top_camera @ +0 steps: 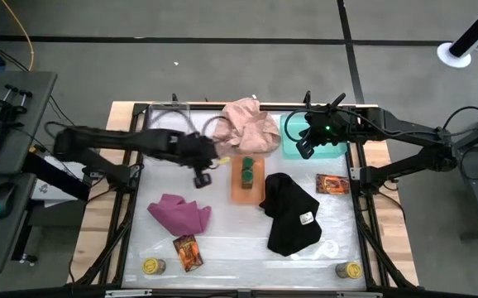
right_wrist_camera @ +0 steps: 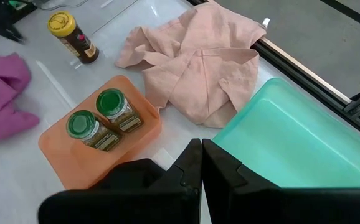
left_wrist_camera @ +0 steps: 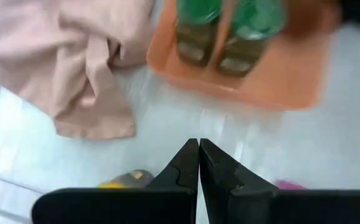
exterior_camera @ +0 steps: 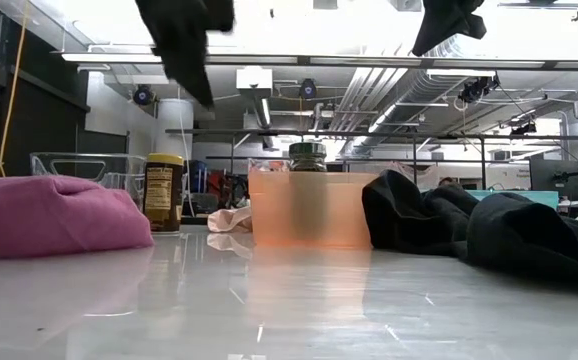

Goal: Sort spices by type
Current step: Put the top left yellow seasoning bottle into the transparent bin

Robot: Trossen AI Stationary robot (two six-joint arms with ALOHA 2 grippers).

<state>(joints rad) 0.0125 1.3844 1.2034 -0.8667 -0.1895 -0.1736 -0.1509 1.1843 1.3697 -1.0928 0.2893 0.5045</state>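
Here, both tools, left (top_camera: 202,176) and right (top_camera: 305,149), are closed; labels unreadable.

green-lid jars (top_camera: 246,168): two upright in orange tray | yellow-lid jars (top_camera: 151,266): scattered | packets (top_camera: 188,252): flat

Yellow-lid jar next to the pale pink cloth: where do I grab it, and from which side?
Take the yellow-lid jar across its round body just under the lid, coming straight down. It stands upright, and the pale pink cloth crowds one side. The left tool, shut, is nearest.
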